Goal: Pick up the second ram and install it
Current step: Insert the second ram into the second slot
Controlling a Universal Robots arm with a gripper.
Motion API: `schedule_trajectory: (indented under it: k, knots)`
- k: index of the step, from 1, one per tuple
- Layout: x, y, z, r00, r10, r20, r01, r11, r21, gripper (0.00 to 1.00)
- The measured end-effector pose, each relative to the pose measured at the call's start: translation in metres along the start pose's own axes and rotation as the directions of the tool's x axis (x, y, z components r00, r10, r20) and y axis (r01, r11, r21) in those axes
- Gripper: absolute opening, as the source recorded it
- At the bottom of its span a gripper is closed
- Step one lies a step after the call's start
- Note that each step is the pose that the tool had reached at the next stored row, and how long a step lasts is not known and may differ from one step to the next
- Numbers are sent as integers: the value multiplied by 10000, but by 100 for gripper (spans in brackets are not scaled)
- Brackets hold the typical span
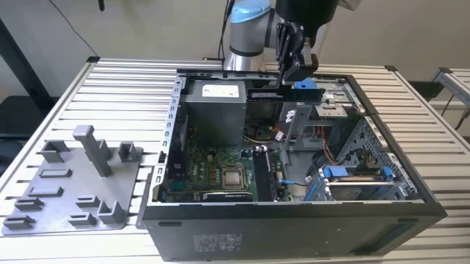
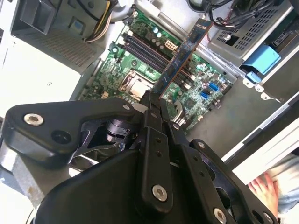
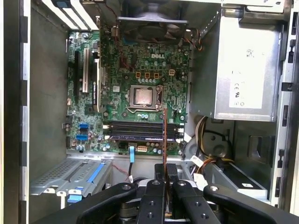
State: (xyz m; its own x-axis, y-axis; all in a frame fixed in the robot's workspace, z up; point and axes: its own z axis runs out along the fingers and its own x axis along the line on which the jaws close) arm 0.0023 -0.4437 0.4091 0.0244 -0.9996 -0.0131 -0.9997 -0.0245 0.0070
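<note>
The slatted metal worktop [image 1: 125,82] carries an open computer case [image 1: 294,231]. The hand [image 1: 291,82] is clamped on the second ram [image 1: 285,94], holding it level in the air above the case interior. Judged light, stiff and brittle; the grip belongs on the flat faces, clear of the edge contacts.

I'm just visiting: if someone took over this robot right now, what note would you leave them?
Gripper: shut on the ram.
Ram: in the air above the open case, over the motherboard.
Done: ram picked up.
Left: not yet seated in the slots.
Note: a person's hand is outside the case.
</note>
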Motion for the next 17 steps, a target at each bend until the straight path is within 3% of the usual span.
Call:
schedule_trajectory:
  k: [10, 17]
  knots:
    - [-4, 0, 0, 10000, 6, 0, -6, 10000, 0, 13]
    - [-4, 0, 1, 9984, 559, 4, -559, 9984, 7, 13]
